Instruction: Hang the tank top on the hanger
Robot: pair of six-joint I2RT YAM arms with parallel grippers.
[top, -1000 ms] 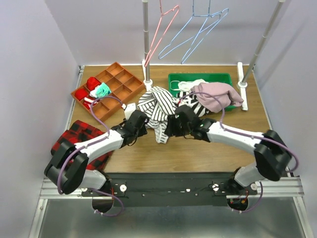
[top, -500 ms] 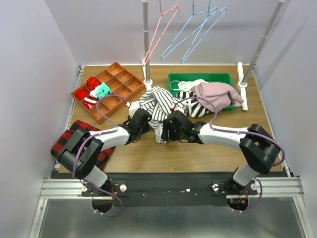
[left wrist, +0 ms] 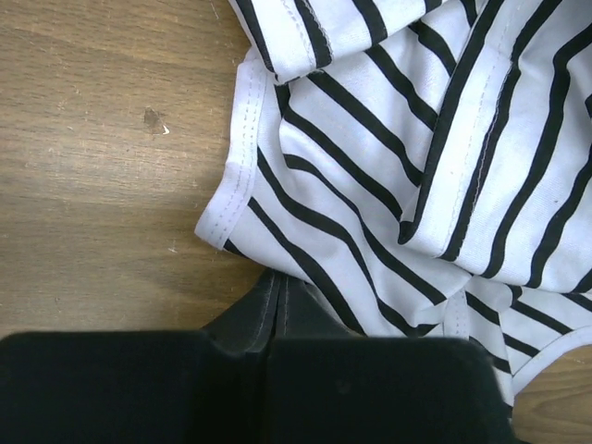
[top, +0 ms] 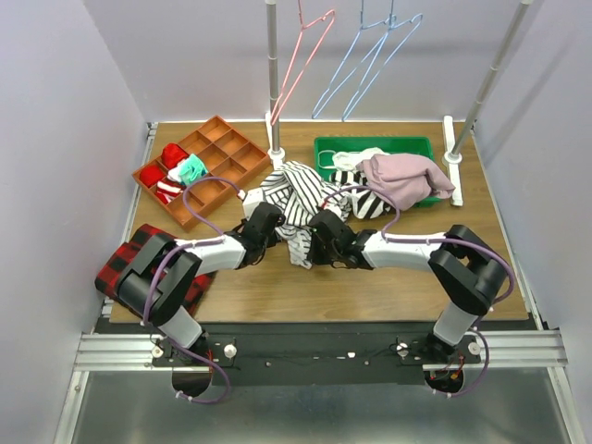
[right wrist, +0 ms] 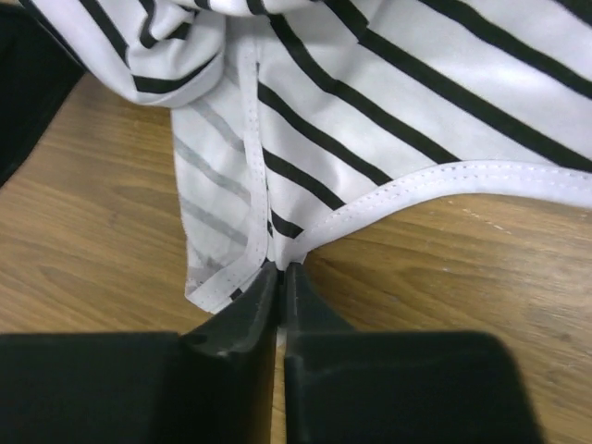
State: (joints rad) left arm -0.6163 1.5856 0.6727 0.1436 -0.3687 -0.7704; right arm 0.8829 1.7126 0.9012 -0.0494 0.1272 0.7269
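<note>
Tank top [top: 292, 196] (bunched) lies between left claw [left wrist: 280, 282] and right claw [right wrist: 280, 274], each clenched on its hem.

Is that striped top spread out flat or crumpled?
Crumpled: the tank top lies in a heap, its folds overlapping on the wooden table.

Orange divided tray [top: 231, 157] holds red and teal items [top: 185, 165]; green bin [top: 370, 141] holds mauve garment [top: 407, 178]; 2 blue hangers [top: 386, 65] overhead.
</note>
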